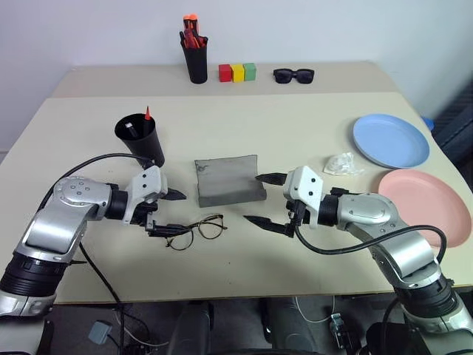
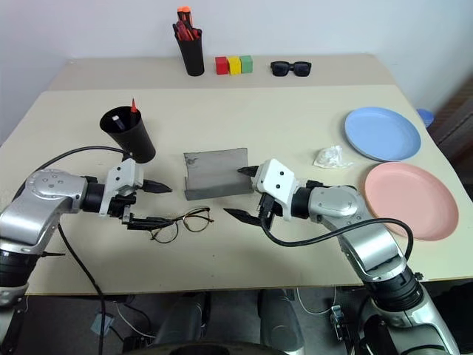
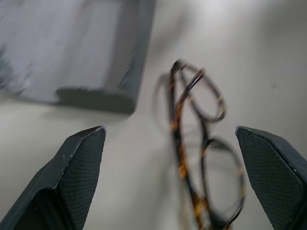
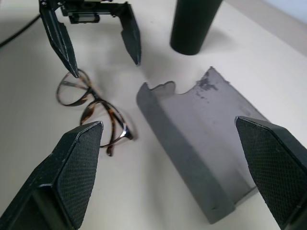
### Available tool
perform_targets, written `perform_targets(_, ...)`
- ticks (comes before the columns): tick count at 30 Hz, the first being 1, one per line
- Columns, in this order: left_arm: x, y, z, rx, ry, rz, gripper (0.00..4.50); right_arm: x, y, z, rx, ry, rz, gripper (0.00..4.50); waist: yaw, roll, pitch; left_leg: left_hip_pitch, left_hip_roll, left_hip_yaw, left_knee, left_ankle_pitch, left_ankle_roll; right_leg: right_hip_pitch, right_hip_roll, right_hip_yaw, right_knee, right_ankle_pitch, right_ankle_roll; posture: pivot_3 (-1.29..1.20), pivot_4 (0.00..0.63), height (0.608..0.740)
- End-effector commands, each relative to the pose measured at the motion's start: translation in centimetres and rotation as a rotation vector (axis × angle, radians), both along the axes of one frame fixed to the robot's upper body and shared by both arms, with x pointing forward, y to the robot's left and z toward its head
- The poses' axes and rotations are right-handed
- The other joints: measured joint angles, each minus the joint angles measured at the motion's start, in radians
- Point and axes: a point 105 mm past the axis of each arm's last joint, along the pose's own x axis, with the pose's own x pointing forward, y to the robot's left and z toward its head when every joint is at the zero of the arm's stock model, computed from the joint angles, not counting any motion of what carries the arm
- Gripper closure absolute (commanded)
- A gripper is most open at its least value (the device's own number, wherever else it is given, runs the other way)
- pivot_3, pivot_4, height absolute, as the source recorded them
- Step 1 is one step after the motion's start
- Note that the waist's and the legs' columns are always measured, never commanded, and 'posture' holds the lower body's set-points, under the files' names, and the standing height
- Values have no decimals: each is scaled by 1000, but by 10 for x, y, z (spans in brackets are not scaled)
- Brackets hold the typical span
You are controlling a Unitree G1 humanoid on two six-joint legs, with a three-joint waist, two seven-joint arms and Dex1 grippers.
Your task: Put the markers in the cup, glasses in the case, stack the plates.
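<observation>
The glasses (image 1: 196,231) lie flat, long axis across the table (image 1: 295,118).

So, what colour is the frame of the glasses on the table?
The glasses have a dark frame mottled with amber, like tortoiseshell; the left wrist view shows this best.

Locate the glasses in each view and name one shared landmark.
Left eye: glasses lie on the table, low and left of centre.
Right eye: again low and left of centre.
Left wrist: just right of centre.
Right wrist: left of centre.
Shared landmark: the grey case lies beside them.
</observation>
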Motion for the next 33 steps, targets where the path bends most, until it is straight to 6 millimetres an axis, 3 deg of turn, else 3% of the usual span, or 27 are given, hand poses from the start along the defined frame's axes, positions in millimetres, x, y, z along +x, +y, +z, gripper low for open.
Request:
perform_targets(1,-4,-7,4,2,-15,-30,70,-2,5,8,5,-45,32,0,-2,0,0,0,0,0,0,0,0,0,0,0,0,0,0,0,150,740)
perform_targets(6,2,-4,3,10,-28,-11,70,-2,10,11,7,-56,50,0,-2,0,0,0,0,0,0,0,0,0,0,0,0,0,0,0,150,740)
perform_targets(11,23,34,9,16,-101,191,70,1,38,8,-94,-87,158,0,-6,0,0,1,0,0,0,0,0,0,0,0,1,0,0,0,150,740)
perform_targets(13,23,53,10,0,-123,291,70,0,53,1,-163,-114,225,0,-13,0,0,1,1,0,0,0,0,-1,1,0,1,0,0,0,150,740)
perform_targets(22,-13,88,2,6,-117,468,70,4,93,-18,-258,-21,270,0,-11,0,0,1,1,0,-1,0,0,-1,0,0,1,0,-1,0,150,740)
perform_targets(26,-29,94,-7,55,-95,472,70,3,108,-24,-285,-3,291,0,-5,0,0,2,1,1,-1,0,0,-1,0,0,1,0,-2,0,150,740)
perform_targets(32,-32,92,-7,62,-94,478,70,11,127,-31,-284,35,251,0,-3,0,0,2,1,1,-2,0,0,-1,0,0,1,0,-2,0,150,740)
perform_targets(33,-33,92,-7,61,-93,477,24,11,128,-32,-287,35,247,245,-3,0,0,2,1,1,-2,0,0,-1,0,0,1,0,-2,0,150,740)
